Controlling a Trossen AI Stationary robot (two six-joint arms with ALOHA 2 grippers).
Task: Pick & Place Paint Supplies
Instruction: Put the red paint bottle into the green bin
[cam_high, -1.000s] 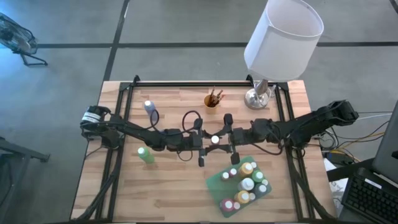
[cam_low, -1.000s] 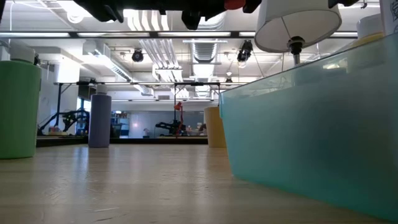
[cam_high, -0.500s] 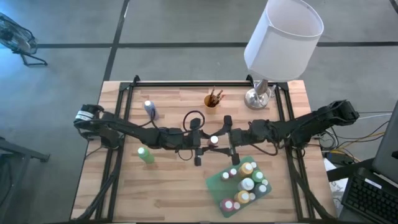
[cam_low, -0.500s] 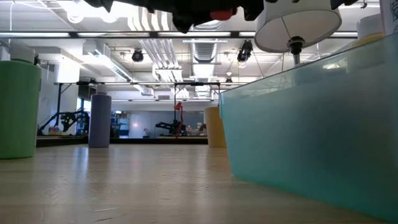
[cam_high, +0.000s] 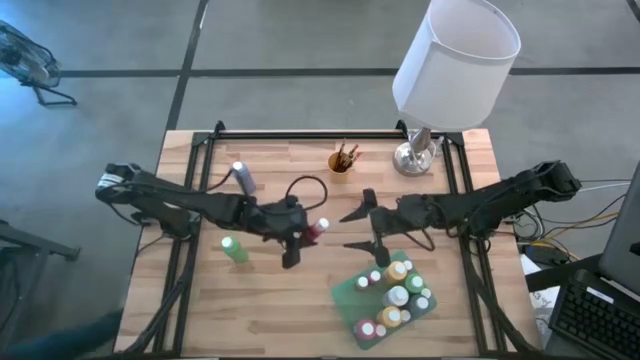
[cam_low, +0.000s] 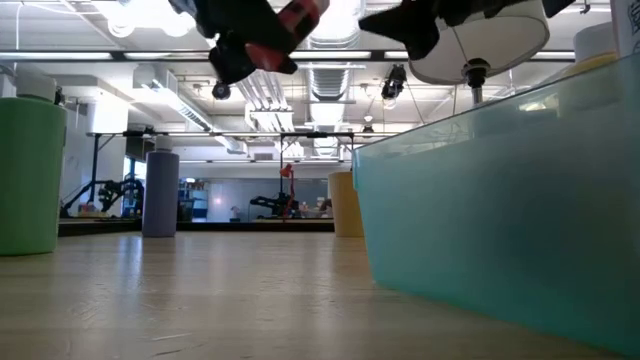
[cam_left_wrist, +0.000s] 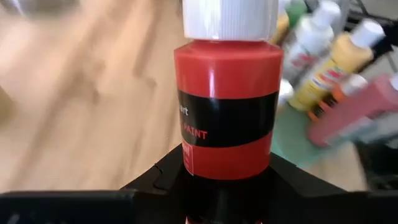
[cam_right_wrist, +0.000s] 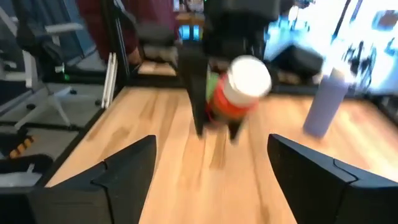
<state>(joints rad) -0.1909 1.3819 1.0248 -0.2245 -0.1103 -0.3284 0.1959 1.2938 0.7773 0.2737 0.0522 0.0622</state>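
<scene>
On the left of the wooden worktop (cam_high: 200, 310) a green bottle (cam_high: 235, 249) stands upright, and a lavender bottle (cam_high: 241, 177) stands farther back; in the low view the green bottle is cut off at the frame edge. The left pincer (cam_high: 303, 236) hangs above the middle of the worktop, pinching a red paint bottle (cam_high: 315, 230) with a white cap; in the left wrist view the bottle's base is hidden between the dark fingers and the top of its cap is cut off. Just to its right, apart from the bottle and not touching it, the right pincer (cam_high: 358, 228) hangs with its fingers spread wide and nothing between them; in its own wrist view the bottle shows blurred beyond the gap. Behind them a small cup of brushes (cam_high: 342, 158) stands near the rear edge; single brushes are hard to make out. Right of that is the lamp (cam_high: 452, 66), whose shade hides part of its stem. Near the front right, a green tray (cam_high: 349, 294) holds a cluster of paint bottles (cam_high: 397, 293); their count cannot be settled, and in the low view the tray wall hides them nearly all.
</scene>
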